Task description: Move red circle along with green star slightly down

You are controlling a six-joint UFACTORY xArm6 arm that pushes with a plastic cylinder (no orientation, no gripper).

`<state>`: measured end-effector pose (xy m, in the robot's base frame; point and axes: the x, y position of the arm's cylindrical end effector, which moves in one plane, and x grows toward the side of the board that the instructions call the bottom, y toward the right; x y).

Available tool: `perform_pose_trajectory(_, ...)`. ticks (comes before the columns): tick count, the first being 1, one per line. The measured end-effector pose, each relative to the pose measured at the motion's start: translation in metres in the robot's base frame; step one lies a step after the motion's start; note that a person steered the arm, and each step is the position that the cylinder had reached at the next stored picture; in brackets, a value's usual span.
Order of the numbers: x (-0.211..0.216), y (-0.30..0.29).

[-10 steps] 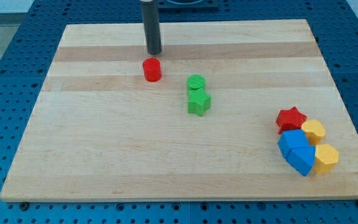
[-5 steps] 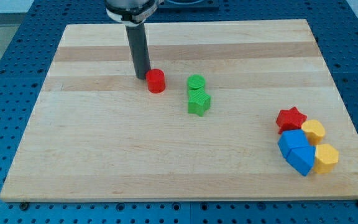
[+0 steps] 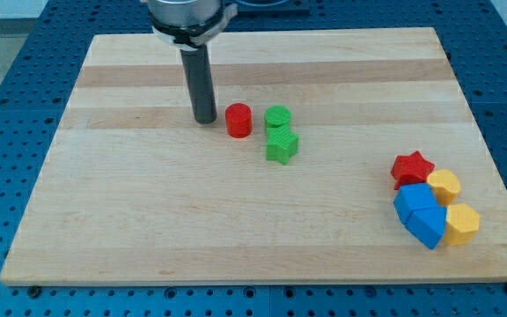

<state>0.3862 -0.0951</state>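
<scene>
The red circle [image 3: 238, 120] lies on the wooden board, a little above its middle. The green star [image 3: 281, 145] sits just right of and below it, touching a green circle [image 3: 277, 116] above it. A narrow gap separates the red circle from the green circle. My tip [image 3: 205, 120] stands on the board just left of the red circle, with a small gap between them.
A cluster at the view's lower right holds a red star [image 3: 411, 167], two yellow blocks [image 3: 445, 186] [image 3: 462, 224] and two blue blocks [image 3: 411, 202] [image 3: 429, 226]. The board's edge [image 3: 262, 282] runs along the view's bottom, with blue pegboard around it.
My tip pushed the red circle down and to the right, close to the green circle. The green blocks have not moved.
</scene>
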Motion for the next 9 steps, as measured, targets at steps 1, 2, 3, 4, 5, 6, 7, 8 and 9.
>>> perform_pose_trajectory(1, -0.002, -0.007)
perform_pose_trajectory(2, -0.005, 0.012)
perform_pose_trajectory(3, 0.0, 0.048)
perform_pose_trajectory(4, 0.013, 0.075)
perform_pose_trajectory(5, 0.027, 0.096)
perform_pose_trajectory(6, 0.043, 0.115)
perform_pose_trajectory(7, 0.06, 0.131)
perform_pose_trajectory(8, 0.08, 0.147)
perform_pose_trajectory(9, 0.1, 0.16)
